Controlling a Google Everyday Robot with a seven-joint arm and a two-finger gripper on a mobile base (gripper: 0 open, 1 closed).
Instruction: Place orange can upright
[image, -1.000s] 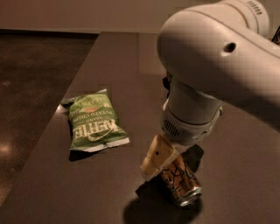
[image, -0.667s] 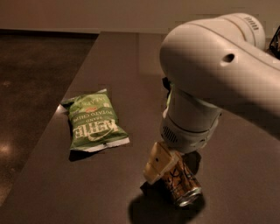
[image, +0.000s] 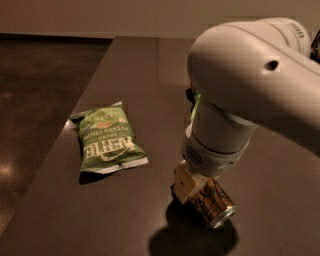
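The orange can (image: 214, 202) is a shiny orange-gold drink can with dark squiggles. It is tilted, its silver end pointing down to the right, lying on the dark table (image: 130, 80), with its shadow beneath it. My gripper (image: 199, 192) hangs under the big white arm (image: 250, 95) at the lower middle of the camera view. It is closing on the can; one cream finger (image: 186, 185) is at the can's left side and the other finger is hidden behind the can.
A green Kettle chip bag (image: 108, 140) lies flat on the table to the left of the can. The table's left edge runs diagonally from the top middle to the bottom left, with brown floor (image: 35, 90) beyond it.
The arm has shifted slightly to the right and the gripper has begun to close on the can; the can stays tilted. The chip bag has not moved.
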